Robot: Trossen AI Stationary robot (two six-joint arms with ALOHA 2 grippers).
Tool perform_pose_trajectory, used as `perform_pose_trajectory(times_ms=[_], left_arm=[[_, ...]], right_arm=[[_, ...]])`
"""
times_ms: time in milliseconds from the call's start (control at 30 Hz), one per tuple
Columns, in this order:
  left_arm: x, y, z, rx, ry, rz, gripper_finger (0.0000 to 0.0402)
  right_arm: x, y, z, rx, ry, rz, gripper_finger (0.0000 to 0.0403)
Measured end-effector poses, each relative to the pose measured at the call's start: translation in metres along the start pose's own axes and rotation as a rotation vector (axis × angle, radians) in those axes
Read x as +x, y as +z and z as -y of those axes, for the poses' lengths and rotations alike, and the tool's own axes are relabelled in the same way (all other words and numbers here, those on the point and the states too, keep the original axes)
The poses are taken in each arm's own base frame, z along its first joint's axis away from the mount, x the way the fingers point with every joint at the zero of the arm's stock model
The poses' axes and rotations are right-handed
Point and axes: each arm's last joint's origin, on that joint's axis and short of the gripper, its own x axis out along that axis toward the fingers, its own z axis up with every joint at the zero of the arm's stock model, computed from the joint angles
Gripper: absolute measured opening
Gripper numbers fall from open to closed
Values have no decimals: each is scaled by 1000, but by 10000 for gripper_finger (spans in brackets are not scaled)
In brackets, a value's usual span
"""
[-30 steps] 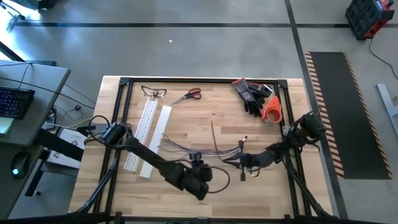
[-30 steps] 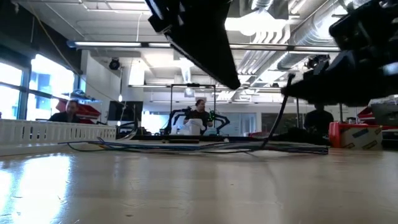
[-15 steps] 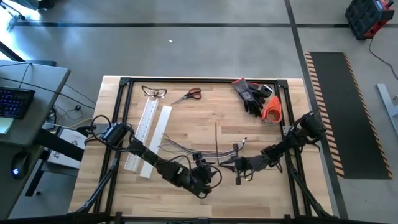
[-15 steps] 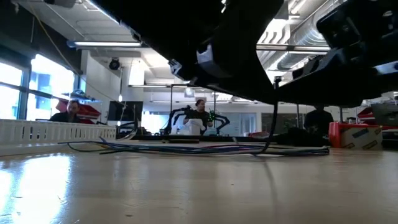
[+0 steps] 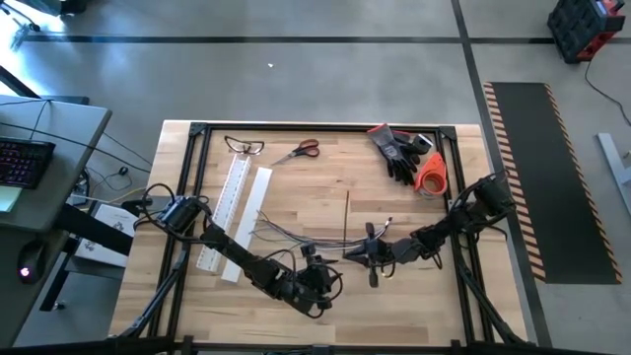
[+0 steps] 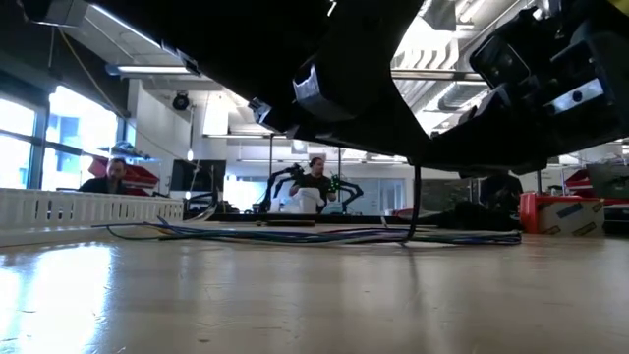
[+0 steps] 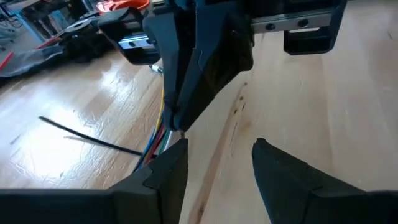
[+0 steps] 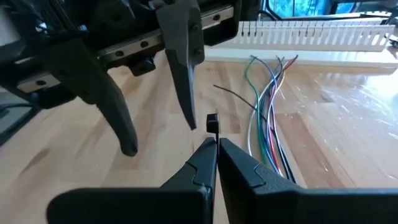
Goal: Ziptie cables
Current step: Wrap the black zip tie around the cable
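The shut right gripper (image 8: 211,142) pinches the ziptie (image 8: 212,122); the left gripper (image 7: 217,155), half open and empty, must catch it beside the cables (image 8: 268,115).

No text, label, brand or number can be read anywhere.

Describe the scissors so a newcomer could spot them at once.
Look along the table's far edge, left of centre. The scissors lie flat there, between the clear glasses and the black gloves. Their red handles set them apart.
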Motion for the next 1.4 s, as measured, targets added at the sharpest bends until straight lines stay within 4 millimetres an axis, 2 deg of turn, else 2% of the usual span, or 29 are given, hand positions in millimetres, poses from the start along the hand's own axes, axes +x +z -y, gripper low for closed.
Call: perform_pose_trajectory(times_ms=[167, 300, 600, 867, 1067, 1200, 1400], left_arm=[[0, 0, 0, -10, 4, 0, 156], [4, -8, 1, 7, 18, -12, 156], [8, -18, -7, -94, 3, 112, 156], [28, -31, -11, -116, -40, 145, 156], [30, -34, -10, -127, -22, 166, 154], [28, -33, -9, -111, -33, 177, 130], [28, -33, -8, -110, -37, 175, 70]], right_arm=[[0, 2, 1, 26, 5, 19, 0], [0, 2, 0, 29, 25, 15, 0], [0, 5, -1, 42, 60, 37, 0], [0, 8, -4, 29, 114, 60, 0], [-1, 7, -7, 27, 142, 58, 0], [-3, 6, -10, 23, 157, 53, 0], [-4, 6, -13, 26, 167, 51, 0]])
